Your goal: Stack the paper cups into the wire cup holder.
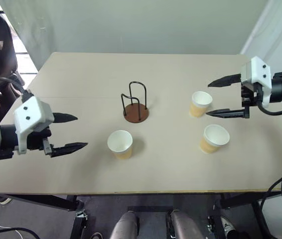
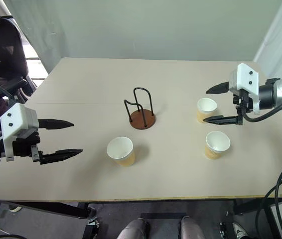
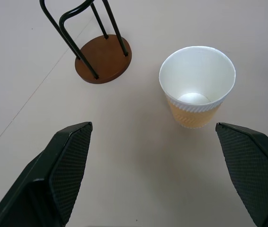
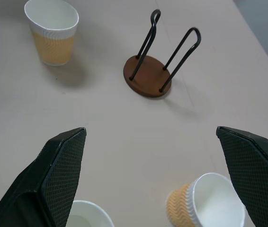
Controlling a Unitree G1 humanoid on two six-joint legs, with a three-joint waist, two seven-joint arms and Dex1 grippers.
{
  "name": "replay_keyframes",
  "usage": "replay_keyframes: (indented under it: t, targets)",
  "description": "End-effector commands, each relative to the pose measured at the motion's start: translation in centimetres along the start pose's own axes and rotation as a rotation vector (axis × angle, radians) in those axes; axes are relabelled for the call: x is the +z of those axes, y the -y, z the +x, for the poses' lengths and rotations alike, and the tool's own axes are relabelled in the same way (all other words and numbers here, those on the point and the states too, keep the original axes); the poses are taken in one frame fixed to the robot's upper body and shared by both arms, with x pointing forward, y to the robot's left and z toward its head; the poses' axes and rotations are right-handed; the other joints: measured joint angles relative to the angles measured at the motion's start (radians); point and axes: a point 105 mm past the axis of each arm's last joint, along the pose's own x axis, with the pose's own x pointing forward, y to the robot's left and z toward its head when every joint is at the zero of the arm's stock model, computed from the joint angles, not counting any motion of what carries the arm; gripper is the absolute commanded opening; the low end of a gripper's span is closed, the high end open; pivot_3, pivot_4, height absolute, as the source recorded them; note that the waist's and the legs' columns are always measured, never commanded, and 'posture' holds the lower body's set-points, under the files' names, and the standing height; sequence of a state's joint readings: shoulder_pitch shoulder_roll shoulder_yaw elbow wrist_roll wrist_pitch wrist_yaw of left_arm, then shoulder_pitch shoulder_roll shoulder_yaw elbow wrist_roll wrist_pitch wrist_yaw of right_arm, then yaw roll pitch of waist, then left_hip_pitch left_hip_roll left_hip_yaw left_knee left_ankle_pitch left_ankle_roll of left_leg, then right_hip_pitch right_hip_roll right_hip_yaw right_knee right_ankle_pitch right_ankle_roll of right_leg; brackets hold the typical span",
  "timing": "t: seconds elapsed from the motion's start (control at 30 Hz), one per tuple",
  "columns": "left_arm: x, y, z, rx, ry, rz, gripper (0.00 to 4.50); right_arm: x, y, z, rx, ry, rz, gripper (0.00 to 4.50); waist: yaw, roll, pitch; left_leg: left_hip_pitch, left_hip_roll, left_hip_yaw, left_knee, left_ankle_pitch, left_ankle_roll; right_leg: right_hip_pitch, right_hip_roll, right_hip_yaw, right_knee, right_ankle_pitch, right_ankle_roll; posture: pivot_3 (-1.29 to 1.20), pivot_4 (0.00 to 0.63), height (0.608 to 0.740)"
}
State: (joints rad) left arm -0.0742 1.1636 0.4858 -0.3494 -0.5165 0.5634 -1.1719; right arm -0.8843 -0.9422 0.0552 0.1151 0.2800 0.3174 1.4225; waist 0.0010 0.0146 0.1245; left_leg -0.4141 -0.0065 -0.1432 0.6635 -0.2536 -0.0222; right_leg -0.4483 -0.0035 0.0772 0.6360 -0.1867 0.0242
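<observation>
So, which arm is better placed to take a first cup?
Probably the right. Its open claw hangs just beside the far right paper cup. The left claw, open too, is farther from the near cup. The wire cup holder is empty.

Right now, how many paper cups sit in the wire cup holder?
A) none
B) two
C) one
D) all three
A: the wire cup holder stands empty, with all three paper cups upright on the table: one near the left gripper and two by the right gripper.
</observation>
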Motion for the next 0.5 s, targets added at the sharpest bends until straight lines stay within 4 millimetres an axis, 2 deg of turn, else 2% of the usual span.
replay_keyframes:
  t: [0.03, 0.5]
  targets:
    - [0.87, -0.58, -0.63, 0.034, 0.011, 0.042, 4.48, 1.36, 0.66, -0.67, -0.033, 0.033, -0.049, 4.50, 0.000, 0.000, 0.000, 0.000, 0.000, 0.000, 0.000, 0.000, 0.000, 0.000, 0.000, 0.000, 0.000, 0.000, 0.000, 0.00, 0.150, 0.740]
    - [1.57, -0.95, -1.20, 0.077, 0.037, 0.036, 4.48, 1.83, 1.38, -0.83, -0.034, 0.045, -0.065, 4.50, 0.000, 0.000, 0.000, 0.000, 0.000, 0.000, 0.000, 0.000, 0.000, -0.001, 0.000, 0.000, 0.001, 0.000, 0.000, 0.00, 0.150, 0.740]
